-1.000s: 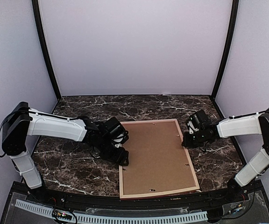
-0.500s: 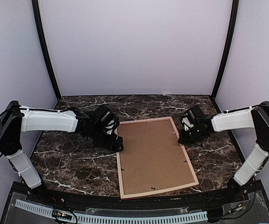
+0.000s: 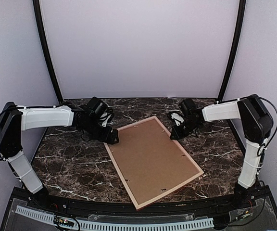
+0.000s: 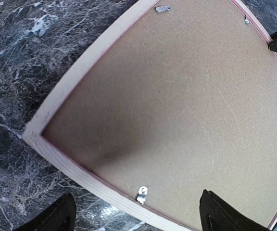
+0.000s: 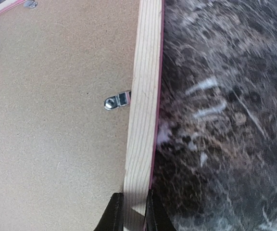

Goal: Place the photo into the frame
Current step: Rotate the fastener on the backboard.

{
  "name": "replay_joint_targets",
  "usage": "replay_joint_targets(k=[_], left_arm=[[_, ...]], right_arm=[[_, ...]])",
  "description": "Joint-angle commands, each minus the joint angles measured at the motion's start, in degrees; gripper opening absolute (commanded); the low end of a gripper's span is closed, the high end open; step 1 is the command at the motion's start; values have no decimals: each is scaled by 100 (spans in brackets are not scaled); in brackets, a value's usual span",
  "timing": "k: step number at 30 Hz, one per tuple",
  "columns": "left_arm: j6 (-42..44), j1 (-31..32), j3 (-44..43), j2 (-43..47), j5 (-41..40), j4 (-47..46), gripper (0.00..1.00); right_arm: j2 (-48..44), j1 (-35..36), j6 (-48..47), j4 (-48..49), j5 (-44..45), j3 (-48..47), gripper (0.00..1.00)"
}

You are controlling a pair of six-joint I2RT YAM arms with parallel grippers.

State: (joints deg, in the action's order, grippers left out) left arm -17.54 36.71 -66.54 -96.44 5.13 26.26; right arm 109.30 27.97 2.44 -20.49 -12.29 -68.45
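The frame [image 3: 121, 175] lies face down and askew on the marble table, its pale wood rails around a brown backing board [image 3: 153, 161]. My right gripper [image 3: 173, 134] is shut on the frame's far right rail [image 5: 145, 72], one finger on each side of it [image 5: 132, 204]. My left gripper [image 3: 112, 136] hangs open over the frame's left corner; in the left wrist view its fingers straddle the near rail [image 4: 76, 72] and a metal clip, touching nothing [image 4: 134, 202]. The photo is hidden from view.
Small metal clips [image 5: 117, 100] hold the backing board [image 4: 177, 106] along the rails. Dark marble table [image 3: 71, 163] spreads to both sides of the frame. A black rail [image 3: 129, 211] borders the table's near edge, close to the frame's nearest corner.
The frame has swung counter-clockwise, its far right rail carried left and back by my right gripper. My left gripper has opened wider and drawn back toward the far left.
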Motion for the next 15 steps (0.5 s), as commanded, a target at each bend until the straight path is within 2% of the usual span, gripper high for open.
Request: replay_joint_targets(k=[1,4,7,11,15], left_arm=[[391,-209,-127,47,52,-30,92],[598,-374,-262,-108,41,-50,92],[830,-485,-455,-332,11,-88,92],[1160,-683,-740,-695,31,-122,93],[1497,-898,-1032,-1085,160,-213,93]], right_arm=[[660,16,-1155,-575,-685,-625,14],[1041,16,-1408,-817,-845,-1123,18],[1258,16,-1579,-1033,-991,-1589,28],[1128,-8,-1586,-931,-1131,-1701,47],[832,-73,-1198,-728,-1124,-1675,54]])
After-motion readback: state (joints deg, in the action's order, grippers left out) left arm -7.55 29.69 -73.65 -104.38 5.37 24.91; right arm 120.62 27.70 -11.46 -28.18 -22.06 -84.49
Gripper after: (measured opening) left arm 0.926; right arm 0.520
